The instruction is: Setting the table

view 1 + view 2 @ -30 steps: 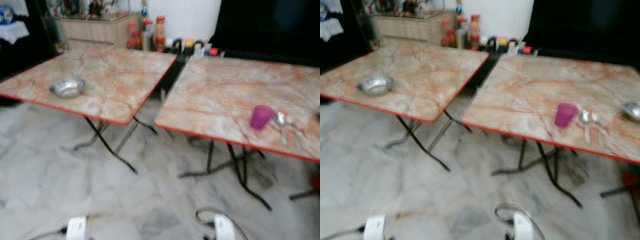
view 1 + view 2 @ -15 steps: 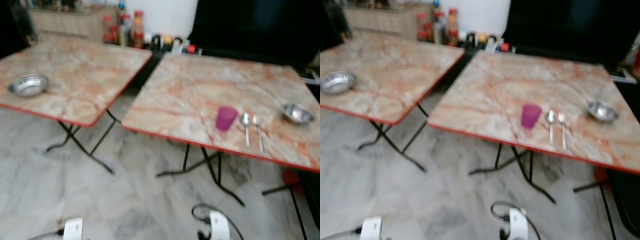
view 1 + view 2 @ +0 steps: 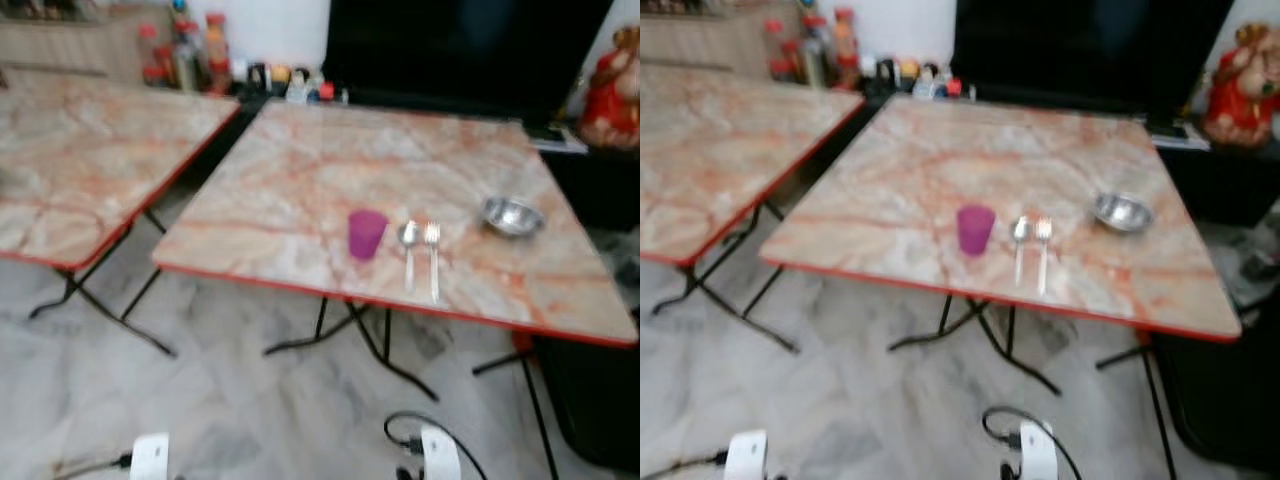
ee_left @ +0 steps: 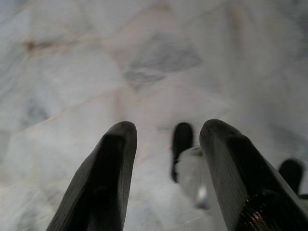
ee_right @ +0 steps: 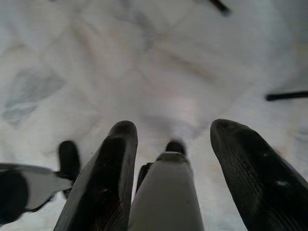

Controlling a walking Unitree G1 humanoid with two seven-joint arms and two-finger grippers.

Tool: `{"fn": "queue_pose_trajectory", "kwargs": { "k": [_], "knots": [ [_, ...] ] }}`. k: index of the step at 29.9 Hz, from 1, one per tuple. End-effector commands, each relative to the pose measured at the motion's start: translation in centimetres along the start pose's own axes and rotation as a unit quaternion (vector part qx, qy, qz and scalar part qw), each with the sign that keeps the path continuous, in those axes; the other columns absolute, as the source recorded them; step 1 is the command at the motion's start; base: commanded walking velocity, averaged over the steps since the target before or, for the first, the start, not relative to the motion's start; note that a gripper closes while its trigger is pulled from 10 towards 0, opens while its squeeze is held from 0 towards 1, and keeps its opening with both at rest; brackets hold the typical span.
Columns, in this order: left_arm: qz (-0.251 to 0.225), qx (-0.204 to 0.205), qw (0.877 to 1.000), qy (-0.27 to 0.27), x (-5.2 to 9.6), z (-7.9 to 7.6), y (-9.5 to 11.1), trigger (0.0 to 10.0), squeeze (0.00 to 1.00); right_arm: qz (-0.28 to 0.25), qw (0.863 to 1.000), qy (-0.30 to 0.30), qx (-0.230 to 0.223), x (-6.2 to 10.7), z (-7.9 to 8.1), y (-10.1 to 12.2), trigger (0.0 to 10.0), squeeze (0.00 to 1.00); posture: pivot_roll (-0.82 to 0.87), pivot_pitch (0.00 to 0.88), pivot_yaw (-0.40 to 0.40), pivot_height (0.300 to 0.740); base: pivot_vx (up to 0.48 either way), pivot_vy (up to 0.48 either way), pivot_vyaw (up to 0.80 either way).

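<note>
I logged a grey-veined white marble floor (image 3: 250,420) across the lower frame; two marble-patterned folding tables with red edging, one centre (image 3: 300,190), one at left (image 3: 70,160); a large dark TV (image 3: 460,50) upper centre; bottles (image 3: 180,55) upper left; a red figurine (image 3: 612,75) upper right.

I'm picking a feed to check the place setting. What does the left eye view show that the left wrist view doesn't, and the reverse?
Left eye view, not the wrist: the marble-topped table with a purple cup, spoon and fork side by side near its front edge, and a steel bowl farther right. Left wrist view, not the eye: the left gripper, fingers apart, holding nothing. Shared: the pale marble floor.
</note>
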State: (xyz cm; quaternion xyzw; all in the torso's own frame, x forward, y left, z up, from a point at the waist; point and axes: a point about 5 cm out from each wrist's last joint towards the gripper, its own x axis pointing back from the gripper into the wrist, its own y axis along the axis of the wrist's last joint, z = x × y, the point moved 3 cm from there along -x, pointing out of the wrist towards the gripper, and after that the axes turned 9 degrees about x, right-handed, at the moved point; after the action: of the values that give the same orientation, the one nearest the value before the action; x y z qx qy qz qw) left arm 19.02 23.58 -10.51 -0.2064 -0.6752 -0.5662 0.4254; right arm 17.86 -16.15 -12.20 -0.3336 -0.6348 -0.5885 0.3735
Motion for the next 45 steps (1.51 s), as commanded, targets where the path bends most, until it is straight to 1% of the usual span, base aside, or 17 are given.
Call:
{"fn": "queue_pose_trajectory", "kwargs": {
  "k": [1, 9, 14, 18, 22, 28, 31, 34, 37, 40, 41, 45],
  "knots": [
    [0.009, -0.006, 1.000, -0.007, 0.1, -0.6, -0.7, 10.0, 0.00, 0.000, 1.000, -0.013, -0.001, 0.1, -1.1, -0.1, 10.0, 0.00, 0.03, 0.000, -0.038, 0.740, 0.000, -0.420, 0.00],
    [0.010, -0.006, 1.000, -0.009, 0.1, -0.7, -0.7, 10.0, 0.00, 0.003, 1.000, -0.014, -0.001, 0.1, -1.1, -0.1, 10.0, 0.00, 0.03, 0.000, -0.039, 0.740, 0.000, -0.420, 0.00],
    [0.011, -0.006, 1.000, -0.010, 0.1, -0.7, -0.7, 10.0, 0.00, 0.004, 1.000, -0.013, -0.002, 0.1, -1.0, 0.0, 10.0, 0.00, 0.02, 0.000, -0.037, 0.740, 0.000, -0.424, -0.65],
    [0.015, -0.010, 1.000, -0.010, 0.1, -0.6, -0.9, 10.0, 0.00, 0.002, 1.000, -0.015, -0.003, 0.1, -1.1, 0.0, 10.0, 0.00, 0.02, 0.000, -0.036, 0.740, 0.000, -0.409, 0.00],
    [0.018, -0.008, 1.000, -0.006, 0.1, -0.2, -1.0, 10.0, 0.00, 0.000, 1.000, -0.015, -0.002, 0.0, -1.0, 0.1, 10.0, 0.00, 0.02, 0.000, -0.036, 0.740, 0.000, 0.000, 0.00],
    [0.021, -0.004, 1.000, 0.002, 0.3, 1.1, -1.3, 10.0, 0.00, -0.001, 1.000, -0.014, -0.003, 0.0, -1.0, 0.2, 10.0, 0.00, 0.02, 0.000, -0.034, 0.740, 0.000, 0.000, 0.00],
    [0.022, -0.004, 1.000, 0.003, 0.3, 1.3, -1.3, 10.0, 0.00, -0.002, 1.000, -0.014, -0.003, 0.0, -1.0, 0.2, 10.0, 0.00, 0.02, 0.000, -0.034, 0.740, 0.000, 0.000, 0.00],
    [0.020, 0.004, 1.000, 0.007, 0.3, 1.9, -1.2, 10.0, 0.00, -0.002, 1.000, -0.014, -0.003, 0.0, -1.1, 0.2, 10.0, 0.00, 0.03, 0.000, -0.042, 0.740, 0.000, 0.000, 0.00],
    [0.021, 0.005, 1.000, 0.007, 0.3, 2.0, -1.2, 10.0, 0.00, -0.003, 1.000, -0.013, -0.002, 0.0, -1.1, 0.3, 10.0, 0.00, 0.03, 0.000, -0.041, 0.740, 0.000, 0.000, 0.00],
    [0.021, 0.010, 1.000, 0.005, 0.3, 2.0, -1.2, 10.0, 0.00, -0.004, 1.000, -0.013, -0.002, 0.0, -1.1, 0.3, 10.0, 0.00, 0.05, 0.000, -0.034, 0.740, 0.000, 0.000, 0.00],
    [0.021, 0.012, 1.000, -0.002, 0.3, 1.3, -1.2, 10.0, 0.00, -0.005, 1.000, -0.012, -0.002, 0.0, -1.0, 0.3, 10.0, 0.00, 0.06, 0.000, -0.037, 0.740, 0.000, 0.000, 0.00],
    [0.021, 0.000, 1.000, -0.013, 0.2, 0.2, -1.3, 10.0, 0.00, -0.006, 1.000, -0.011, -0.002, 0.0, -1.0, 0.3, 10.0, 0.00, 0.07, 0.000, -0.043, 0.740, 0.000, 0.000, 0.00]
  ]
}}
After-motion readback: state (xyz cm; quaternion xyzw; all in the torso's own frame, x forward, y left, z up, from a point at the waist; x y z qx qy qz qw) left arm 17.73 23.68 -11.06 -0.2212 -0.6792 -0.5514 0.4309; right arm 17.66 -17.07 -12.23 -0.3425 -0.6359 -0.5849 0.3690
